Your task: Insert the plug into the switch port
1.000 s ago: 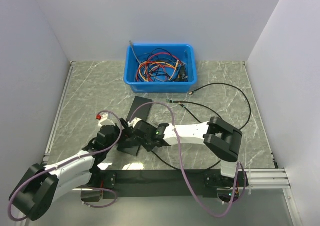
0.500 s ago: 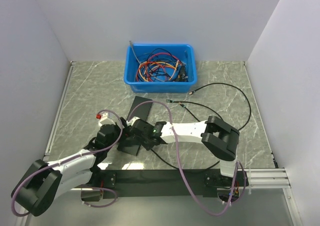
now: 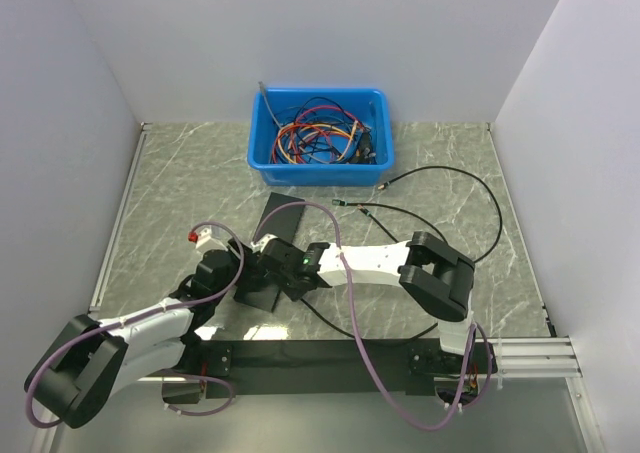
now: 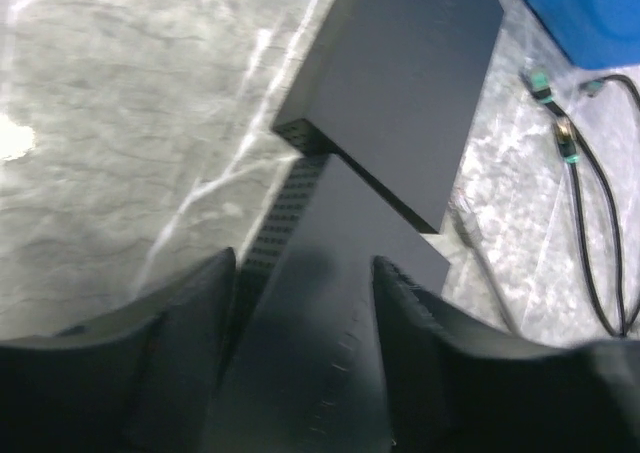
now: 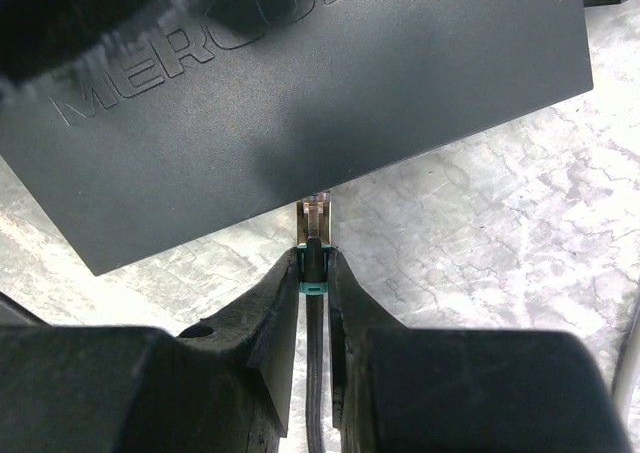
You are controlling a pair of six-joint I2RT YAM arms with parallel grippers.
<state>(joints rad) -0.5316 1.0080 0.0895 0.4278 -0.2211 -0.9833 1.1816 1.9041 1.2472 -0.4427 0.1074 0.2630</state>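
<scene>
My left gripper (image 4: pixel 305 273) is closing on the black switch (image 4: pixel 320 353), one jaw on each long side. In the top view the left gripper (image 3: pixel 238 263) is closing on the switch (image 3: pixel 255 291) near the table's front. My right gripper (image 5: pixel 314 258) is shut on the plug (image 5: pixel 315 235), which has a clear tip, a teal boot and a black cable. The plug's tip meets the near edge of the switch (image 5: pixel 300 83), which bears the lettering "MERCUR". I cannot tell whether the tip sits in a port. In the top view the right gripper (image 3: pixel 285 270) is right beside the switch.
A second flat black box (image 3: pixel 285 216) lies just beyond the switch. A blue bin (image 3: pixel 320 165) of tangled cables stands at the back. Loose black cables with green plugs (image 4: pixel 567 145) curve over the table's right half (image 3: pixel 450 183).
My right gripper has stayed in place, keeping the plug against the switch. The left gripper has begun to close, with almost no movement of the hand.
</scene>
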